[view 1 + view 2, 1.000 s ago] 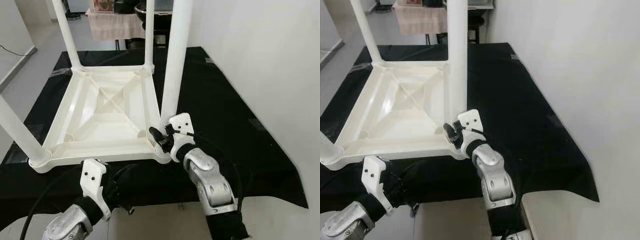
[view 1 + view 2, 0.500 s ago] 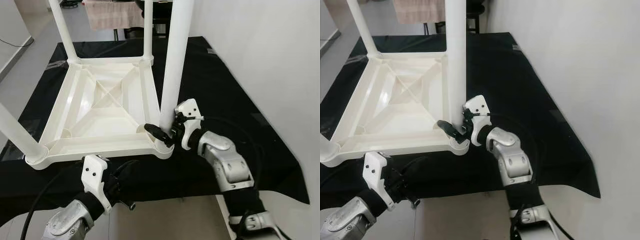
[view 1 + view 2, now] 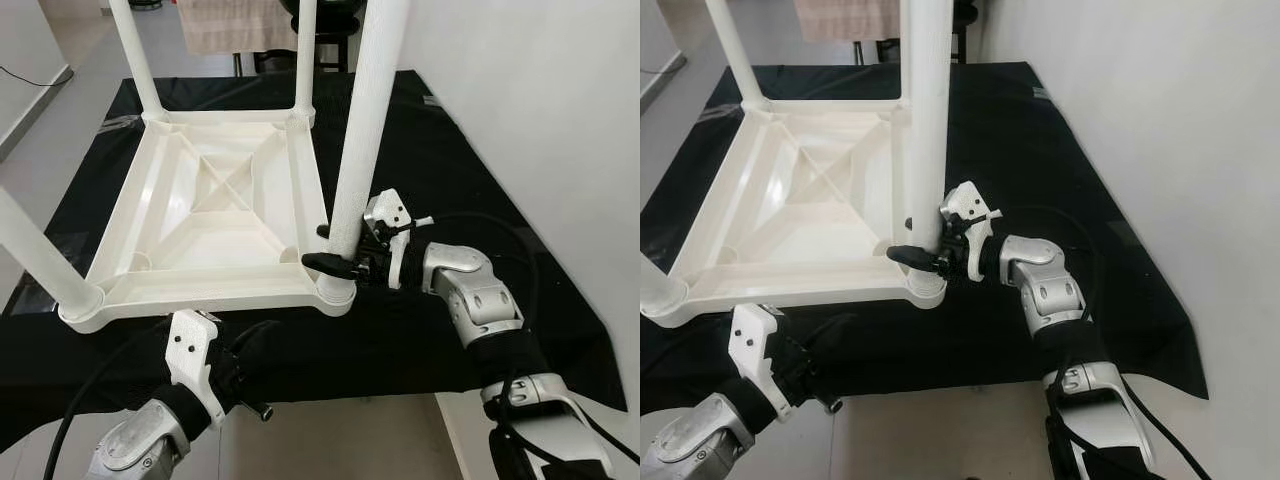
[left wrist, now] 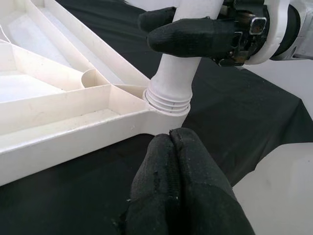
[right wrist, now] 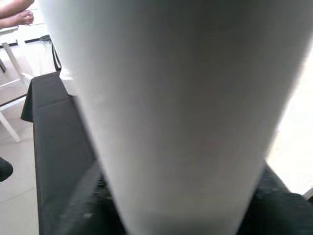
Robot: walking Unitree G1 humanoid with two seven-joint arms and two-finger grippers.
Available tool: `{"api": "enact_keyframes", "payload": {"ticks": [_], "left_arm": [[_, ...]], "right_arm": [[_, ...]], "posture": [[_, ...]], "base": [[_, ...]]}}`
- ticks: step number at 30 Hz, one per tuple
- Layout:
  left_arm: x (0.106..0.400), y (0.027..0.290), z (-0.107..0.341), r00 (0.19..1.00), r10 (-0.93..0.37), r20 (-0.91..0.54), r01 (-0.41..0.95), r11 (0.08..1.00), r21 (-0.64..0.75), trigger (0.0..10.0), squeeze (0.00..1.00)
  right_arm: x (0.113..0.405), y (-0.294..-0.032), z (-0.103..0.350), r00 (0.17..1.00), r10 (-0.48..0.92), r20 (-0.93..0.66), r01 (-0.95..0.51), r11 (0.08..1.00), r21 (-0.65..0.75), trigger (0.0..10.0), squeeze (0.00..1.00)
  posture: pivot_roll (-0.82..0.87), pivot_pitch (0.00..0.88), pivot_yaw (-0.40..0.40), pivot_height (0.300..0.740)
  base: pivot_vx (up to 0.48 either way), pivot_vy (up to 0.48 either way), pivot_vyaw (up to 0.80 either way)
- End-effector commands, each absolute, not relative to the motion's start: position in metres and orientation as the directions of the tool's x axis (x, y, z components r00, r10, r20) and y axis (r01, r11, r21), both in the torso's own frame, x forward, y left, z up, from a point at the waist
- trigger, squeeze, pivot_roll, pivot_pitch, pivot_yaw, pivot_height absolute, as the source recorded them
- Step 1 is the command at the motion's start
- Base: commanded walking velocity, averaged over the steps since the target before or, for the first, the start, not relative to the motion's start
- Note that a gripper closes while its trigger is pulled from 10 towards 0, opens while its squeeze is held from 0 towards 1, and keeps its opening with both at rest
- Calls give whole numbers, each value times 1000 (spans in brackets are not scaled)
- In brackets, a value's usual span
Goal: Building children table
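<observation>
A white plastic children's table lies upside down on a black cloth, its four legs pointing up. My right gripper reaches in from the right and is shut on the near-right leg just above its socket, with one finger in front of the leg and the other behind it. The right wrist view looks straight at that leg. My left gripper is shut with nothing in it, low in front of the table's near edge and just below the same corner.
A white wall runs close along the right of the cloth. The other legs stand at the near left, far left and far right. Furniture with a draped cloth stands behind. A black cable hangs by my left arm.
My right arm has swung out to the right, and its fingers are still at the near-right leg just above its socket. The left gripper has stayed put.
</observation>
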State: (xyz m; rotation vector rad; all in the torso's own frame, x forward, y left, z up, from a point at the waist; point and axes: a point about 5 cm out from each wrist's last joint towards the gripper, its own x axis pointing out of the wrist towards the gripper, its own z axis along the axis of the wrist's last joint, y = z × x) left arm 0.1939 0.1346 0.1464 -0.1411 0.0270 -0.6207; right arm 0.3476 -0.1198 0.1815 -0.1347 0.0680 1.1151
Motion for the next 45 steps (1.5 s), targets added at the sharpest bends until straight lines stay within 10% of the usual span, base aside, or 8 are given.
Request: {"api": "enact_keyframes", "payload": {"ticks": [1,27,28,29,32,38,39,45], "left_arm": [[191,133,145,813,-582,6,577,804,-144,10000,0],[197,135,146,827,-562,25,560,817,-137,10000,0],[198,135,146,826,-563,25,560,817,-137,10000,0],[198,135,145,824,-566,24,564,815,-137,10000,0],[199,135,145,820,-572,23,569,810,-139,10000,0],[199,135,145,819,-573,24,570,809,-140,10000,0],[199,134,145,819,-573,25,570,809,-142,10000,0],[199,132,145,818,-574,29,572,808,-146,10000,0]], "right_arm": [[348,-125,181,442,889,-120,-897,437,-62,0,0],[302,-87,127,868,441,-228,-463,885,-53,0,0],[302,-88,128,874,427,-232,-447,894,-40,10000,0],[302,-87,130,869,437,-233,-452,892,-12,10000,639],[306,-82,142,841,510,-179,-495,860,123,10000,1000],[317,-86,157,791,607,-78,-582,785,214,10000,1000],[323,-92,168,717,697,-19,-682,707,190,10000,0],[329,-107,178,554,832,22,-823,544,161,10000,0]], "posture": [[112,100,-56,740],[68,98,-88,740],[68,96,-87,740],[68,94,-84,740],[66,91,-78,740],[71,87,-79,740],[71,88,-82,740],[78,86,-84,740]], "base": [[0,0,0],[0,0,0],[0,0,0],[0,0,0],[0,0,0],[0,0,0],[0,0,0],[0,0,0]]}}
